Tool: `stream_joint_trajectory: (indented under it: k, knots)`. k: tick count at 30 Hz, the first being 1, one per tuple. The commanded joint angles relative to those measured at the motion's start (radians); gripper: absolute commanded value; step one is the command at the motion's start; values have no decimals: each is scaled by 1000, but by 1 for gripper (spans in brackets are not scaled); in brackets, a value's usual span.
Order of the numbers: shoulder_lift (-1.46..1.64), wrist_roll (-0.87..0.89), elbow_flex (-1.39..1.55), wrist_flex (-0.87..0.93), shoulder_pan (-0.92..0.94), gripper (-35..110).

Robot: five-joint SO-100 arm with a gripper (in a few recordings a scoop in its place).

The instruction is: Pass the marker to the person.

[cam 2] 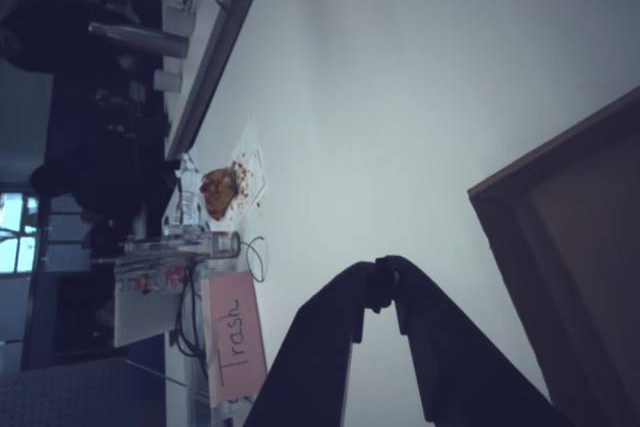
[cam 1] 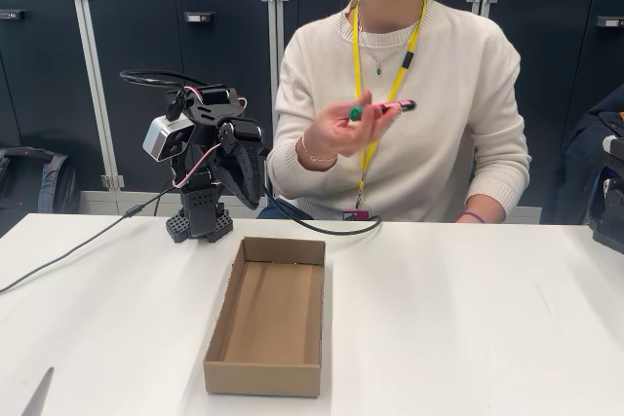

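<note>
On the white table point(cam 1: 468, 319) in front of the robot, cardboard box point(cam 1: 265, 319).

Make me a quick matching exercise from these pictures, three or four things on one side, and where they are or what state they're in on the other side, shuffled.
Things:
1. marker
2. cardboard box
3. claw
4. pink sign reading Trash

Places or states:
A. shut, nothing between its tips
B. held in the person's hand
C. far across the table in the wrist view
D. open and empty on the table

Pairs: 1-B, 2-D, 3-A, 4-C
</note>
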Motion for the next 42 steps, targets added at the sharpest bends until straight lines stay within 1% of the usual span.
stream_joint_trajectory:
  k: [1, 42]
  knots:
    - [14, -11, -51, -9, 11, -5]
    - [21, 9, -28, -14, 11, -5]
